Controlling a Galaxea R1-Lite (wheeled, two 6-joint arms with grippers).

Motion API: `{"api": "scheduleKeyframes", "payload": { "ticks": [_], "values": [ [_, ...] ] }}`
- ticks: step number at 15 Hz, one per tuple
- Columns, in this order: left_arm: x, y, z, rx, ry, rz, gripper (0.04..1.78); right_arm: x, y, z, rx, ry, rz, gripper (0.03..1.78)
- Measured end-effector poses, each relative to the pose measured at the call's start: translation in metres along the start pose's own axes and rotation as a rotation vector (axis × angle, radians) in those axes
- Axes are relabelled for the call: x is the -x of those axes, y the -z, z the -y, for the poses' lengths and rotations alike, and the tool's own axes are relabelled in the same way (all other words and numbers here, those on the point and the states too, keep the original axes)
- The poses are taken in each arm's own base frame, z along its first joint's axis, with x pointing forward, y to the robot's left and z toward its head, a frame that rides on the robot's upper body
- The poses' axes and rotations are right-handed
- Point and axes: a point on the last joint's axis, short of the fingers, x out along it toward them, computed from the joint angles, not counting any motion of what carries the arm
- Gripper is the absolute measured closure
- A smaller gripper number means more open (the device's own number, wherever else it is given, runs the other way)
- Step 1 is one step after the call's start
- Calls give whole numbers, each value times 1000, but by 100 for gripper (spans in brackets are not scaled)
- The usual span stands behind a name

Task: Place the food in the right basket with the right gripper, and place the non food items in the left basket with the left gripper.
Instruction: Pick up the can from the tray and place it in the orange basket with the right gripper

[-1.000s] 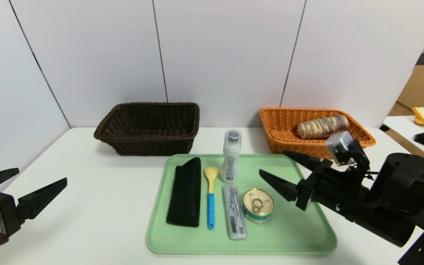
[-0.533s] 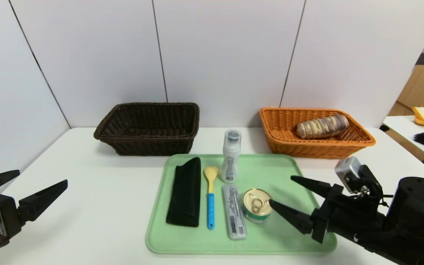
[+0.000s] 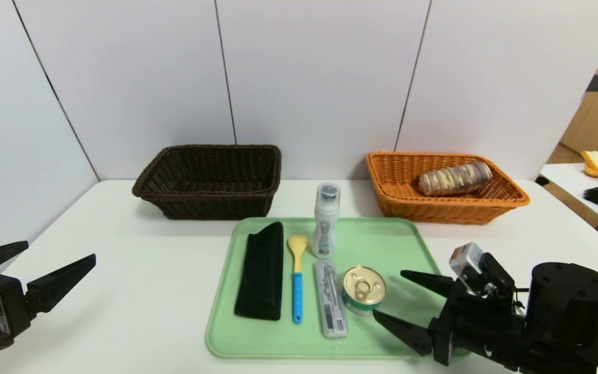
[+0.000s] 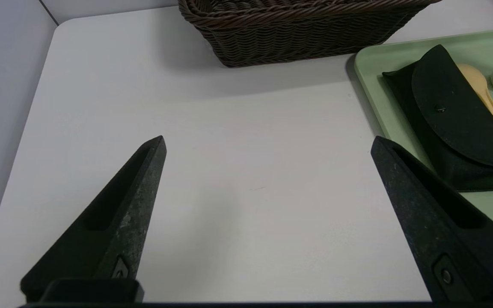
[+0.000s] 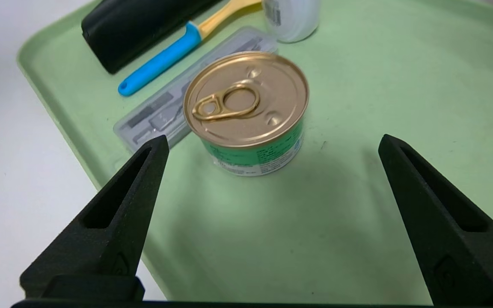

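On the green tray (image 3: 408,332) lie a black pouch (image 3: 261,270), a spoon (image 3: 297,280) with a blue handle, a white bottle (image 3: 325,220), a clear case (image 3: 331,298) and a gold-lidded green can (image 3: 364,290). My right gripper (image 3: 392,296) is open and empty, low over the tray just right of the can, which lies ahead of its jaws in the right wrist view (image 5: 246,111). My left gripper (image 3: 57,262) is open and empty over the table's left side. The orange right basket (image 3: 397,205) holds a wrapped bread roll (image 3: 454,178). The dark left basket (image 3: 211,200) is empty.
White wall panels stand behind the baskets. A second table (image 3: 579,187) at the far right carries bread and a dark brush. In the left wrist view the dark basket (image 4: 298,30) and the pouch (image 4: 447,115) on the tray show beyond bare white table (image 4: 246,179).
My right gripper has come down from beside the orange basket and back toward me, to a spot low over the tray right of the can. The left arm has stayed still.
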Motion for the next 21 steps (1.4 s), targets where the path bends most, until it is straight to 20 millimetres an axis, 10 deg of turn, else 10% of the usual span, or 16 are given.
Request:
{"api": "scheduleKeyframes", "payload": {
  "ticks": [18, 21],
  "values": [
    [0, 2, 0, 3, 1, -5, 13, -57, 17, 15, 37, -43, -35, 11],
    [0, 2, 0, 3, 1, -6, 13, -58, 20, 15, 33, -37, -45, 56]
  ]
}}
